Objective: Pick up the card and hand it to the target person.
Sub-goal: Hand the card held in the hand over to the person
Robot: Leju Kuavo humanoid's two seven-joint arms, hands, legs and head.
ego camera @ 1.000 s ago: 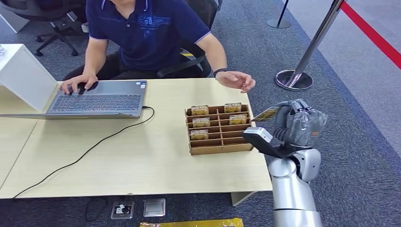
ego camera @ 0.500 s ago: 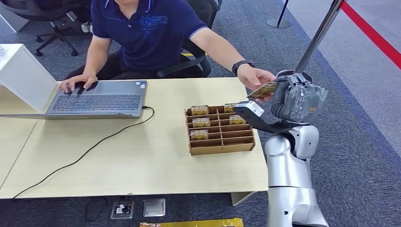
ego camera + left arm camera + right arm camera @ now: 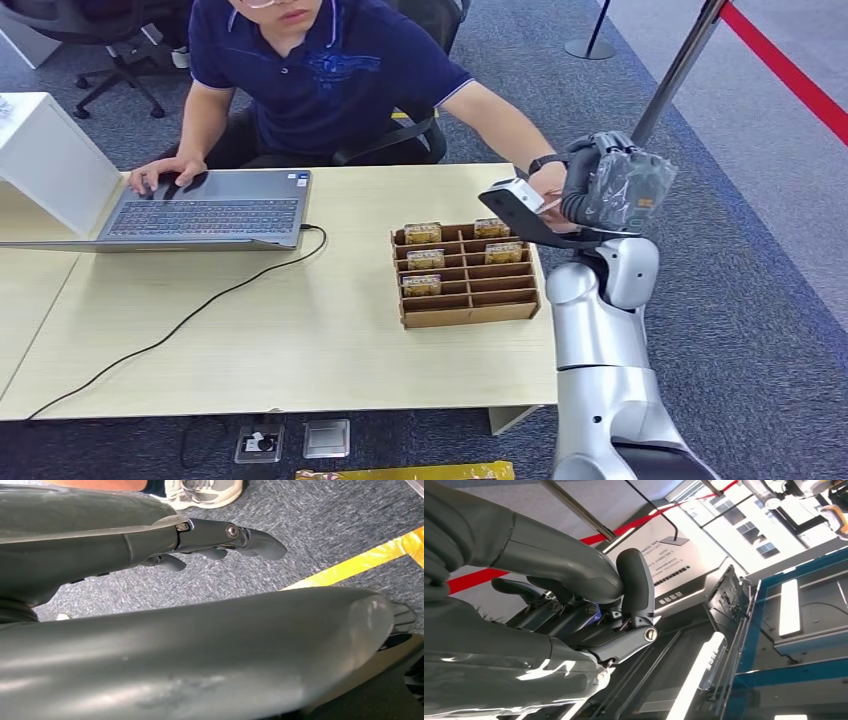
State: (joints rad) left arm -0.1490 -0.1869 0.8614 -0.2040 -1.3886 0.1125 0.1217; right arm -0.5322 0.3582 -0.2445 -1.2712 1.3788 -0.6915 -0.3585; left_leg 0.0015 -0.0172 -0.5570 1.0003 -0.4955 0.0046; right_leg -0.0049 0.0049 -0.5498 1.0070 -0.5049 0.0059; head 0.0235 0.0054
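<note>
My right hand (image 3: 600, 190) is raised beyond the table's right far corner, fingers curled with the thumb pressed against them (image 3: 636, 597). A thin pale edge of the card (image 3: 547, 206) shows at its fingertips; the rest is hidden. The seated person in a dark blue shirt (image 3: 330, 80) reaches an arm across, and that person's hand (image 3: 549, 184) is right at my fingers and the card. My left hand (image 3: 220, 537) hangs over the carpet with its fingers straight and nothing in it.
A cardboard divider tray (image 3: 467, 315) with several more cards (image 3: 422, 233) sits on the wooden table (image 3: 300, 340). A laptop (image 3: 205, 210) with a black cable stands at the far left. A stanchion post (image 3: 680, 65) with red tape rises behind my right hand.
My right hand rose and moved away from me with the card. The person leaned in and reached out until their hand met my fingers at the card.
</note>
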